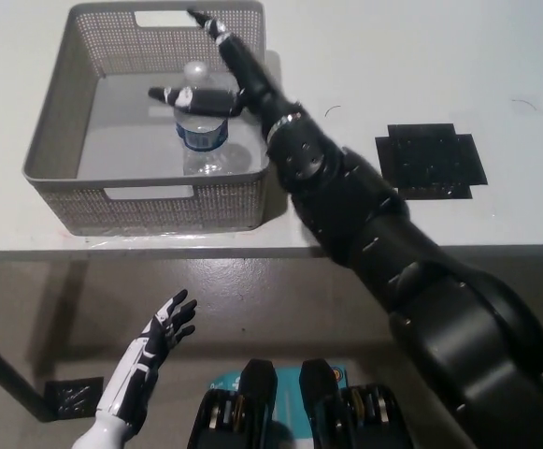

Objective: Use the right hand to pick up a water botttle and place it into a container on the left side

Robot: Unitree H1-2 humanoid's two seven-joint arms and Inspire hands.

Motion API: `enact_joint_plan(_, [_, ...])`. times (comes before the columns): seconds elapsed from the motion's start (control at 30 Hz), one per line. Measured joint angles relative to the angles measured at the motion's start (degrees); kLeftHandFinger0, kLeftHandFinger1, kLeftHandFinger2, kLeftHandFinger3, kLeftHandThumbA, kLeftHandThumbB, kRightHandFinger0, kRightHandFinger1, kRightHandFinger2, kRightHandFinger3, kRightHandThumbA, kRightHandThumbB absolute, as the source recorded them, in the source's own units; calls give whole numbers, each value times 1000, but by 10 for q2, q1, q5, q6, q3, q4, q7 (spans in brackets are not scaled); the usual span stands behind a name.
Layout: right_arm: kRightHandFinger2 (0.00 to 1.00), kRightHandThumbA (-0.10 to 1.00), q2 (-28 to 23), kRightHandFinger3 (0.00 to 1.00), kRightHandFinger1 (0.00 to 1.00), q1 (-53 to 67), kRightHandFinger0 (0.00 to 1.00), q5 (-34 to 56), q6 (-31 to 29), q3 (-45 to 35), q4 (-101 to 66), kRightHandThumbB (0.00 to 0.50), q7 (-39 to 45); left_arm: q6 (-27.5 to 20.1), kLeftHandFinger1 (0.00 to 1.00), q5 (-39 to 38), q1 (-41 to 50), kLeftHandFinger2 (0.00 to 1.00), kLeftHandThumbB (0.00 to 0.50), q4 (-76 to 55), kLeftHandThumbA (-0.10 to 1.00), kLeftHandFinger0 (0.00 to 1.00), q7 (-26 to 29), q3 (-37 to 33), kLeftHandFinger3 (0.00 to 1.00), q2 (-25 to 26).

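A clear water bottle (pixel 202 131) with a blue label stands upright inside the grey mesh basket (pixel 51 122) at the table's left, near the basket's right wall. My black right hand (pixel 226 77) reaches over the basket's right rim and is open, fingers spread. One finger points toward the far rim and another lies across the bottle's neck without gripping it. My white left hand (pixel 151 354) rests below the table's front edge at lower left, open and holding nothing.
A flat black square mat (pixel 430 160) lies on the white table (pixel 392 56) to the right of the arm. The table's front edge (pixel 159 251) runs across the picture's middle. A dark plate (pixel 70 395) sits on the floor at lower left.
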Motion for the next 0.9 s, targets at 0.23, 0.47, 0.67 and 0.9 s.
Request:
enact_joint_plan(0.23, [1000, 975, -32, 1000, 1000, 51, 1000, 4, 4, -15, -167, 500, 12, 0, 1000, 0, 0, 1000, 212, 4, 1000, 1000, 0, 0, 1000, 0])
enact_joint_plan(0.47, [1000, 920, -48, 1000, 1000, 143, 1000, 5, 21, -25, -312, 500, 23, 0, 1000, 1, 1, 1000, 215, 6, 1000, 1000, 0, 0, 1000, 0])
enact_joint_plan(0.67, [1000, 946, -69, 1000, 1000, 255, 1000, 10, 38, -30, -439, 450, 30, 0, 1000, 1, 2, 1000, 226, 6, 1000, 1000, 0, 1, 1000, 0])
enact_joint_plan(0.9, [1000, 1000, -102, 1000, 1000, 416, 1000, 21, 53, -34, -580, 424, 36, 1, 1000, 1, 4, 1000, 211, 7, 1000, 1000, 0, 1, 1000, -1])
